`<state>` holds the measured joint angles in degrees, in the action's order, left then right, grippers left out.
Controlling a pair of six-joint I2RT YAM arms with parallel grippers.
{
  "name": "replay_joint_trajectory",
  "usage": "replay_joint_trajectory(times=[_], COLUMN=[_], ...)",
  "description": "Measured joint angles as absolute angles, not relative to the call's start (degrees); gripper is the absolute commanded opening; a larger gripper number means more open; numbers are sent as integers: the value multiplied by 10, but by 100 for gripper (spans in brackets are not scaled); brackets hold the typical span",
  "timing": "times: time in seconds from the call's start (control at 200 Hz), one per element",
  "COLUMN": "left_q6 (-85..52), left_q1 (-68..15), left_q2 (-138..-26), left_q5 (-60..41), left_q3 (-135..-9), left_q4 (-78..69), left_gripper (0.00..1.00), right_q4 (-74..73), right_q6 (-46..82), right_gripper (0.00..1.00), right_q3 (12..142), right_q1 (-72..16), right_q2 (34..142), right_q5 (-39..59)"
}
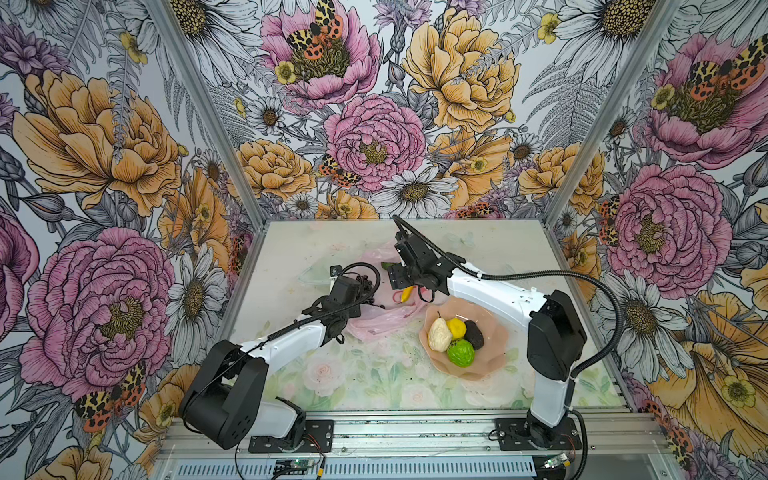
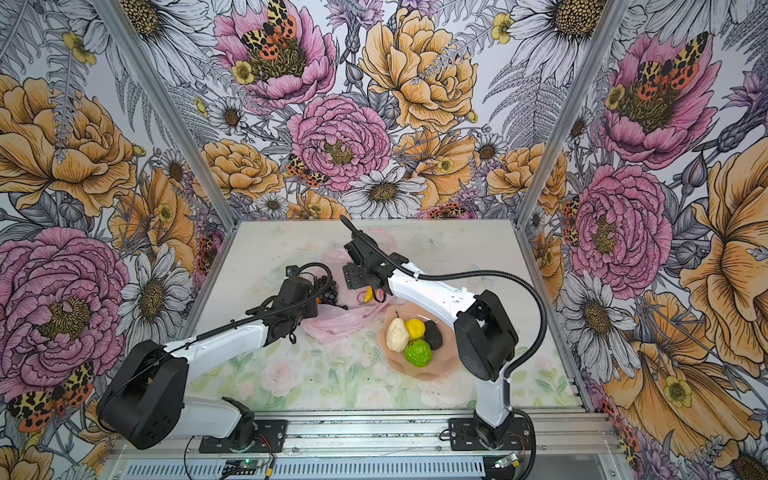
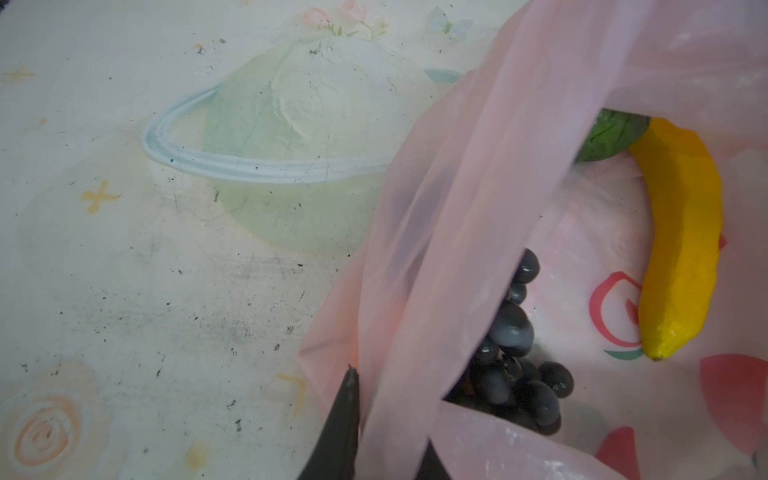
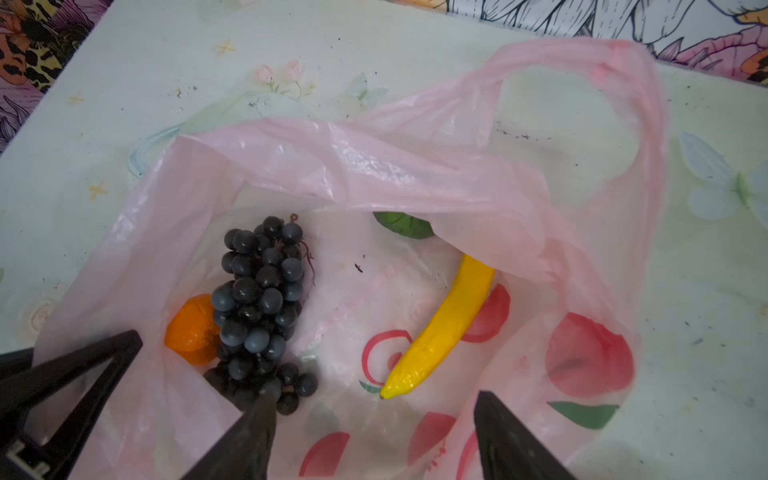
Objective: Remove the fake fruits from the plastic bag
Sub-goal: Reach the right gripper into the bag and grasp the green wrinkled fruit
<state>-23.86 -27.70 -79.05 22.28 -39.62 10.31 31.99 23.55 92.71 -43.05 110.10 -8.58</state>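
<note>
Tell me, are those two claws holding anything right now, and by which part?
The left gripper appears to pinch the plastic bag by its rim, at the edge of the opening. The right gripper hangs open over the bag's inside and holds nothing.

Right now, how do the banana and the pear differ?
The banana is bright yellow, long and curved; the pear is cream, short and plump. The banana lies inside the plastic bag; the pear sits in the pink dish, already out. Both are fake fruits lying loose, with nothing gripping them.
</note>
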Motion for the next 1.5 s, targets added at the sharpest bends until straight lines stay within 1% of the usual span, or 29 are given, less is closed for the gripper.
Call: replay_joint_trajectory(times=[0.085,0.32,0.425,0.726,0.831,0.916,1.206,1.371,1.501], left_q6=[-239,-239,-239,-238,-239,-238,-238,-238,-238], left_q1=[-275,-273,-273,-273,-273,-273,-273,-273,-273], left_q2=[-788,-776,-776,-775,-772,-765,-759,-759,-759], left_q5=[223,220,216,212,212,212,212,212,212], left_q3=[-395,-385,-385,-384,-378,-375,-374,-374,-374], left_q4=[103,100,98,90,87,87,76,75,75], left_gripper=[12,10,9,8,8,8,8,8,8], right_q4=[307,283,269,238,232,228,228,228,228], right_q6=[244,280,301,342,342,342,336,334,335], right_gripper=[72,72,78,78,81,82,91,90,85], right_q3=[950,973,974,1024,1057,1076,1131,1158,1166], right_q1=[-430,-429,-426,-411,-406,-401,-385,-383,-383], right_q2=[1134,1201,1223,1285,1312,1330,1376,1393,1402], right_q5=[-79,-86,-96,-139,-151,-157,-154,-143,-138])
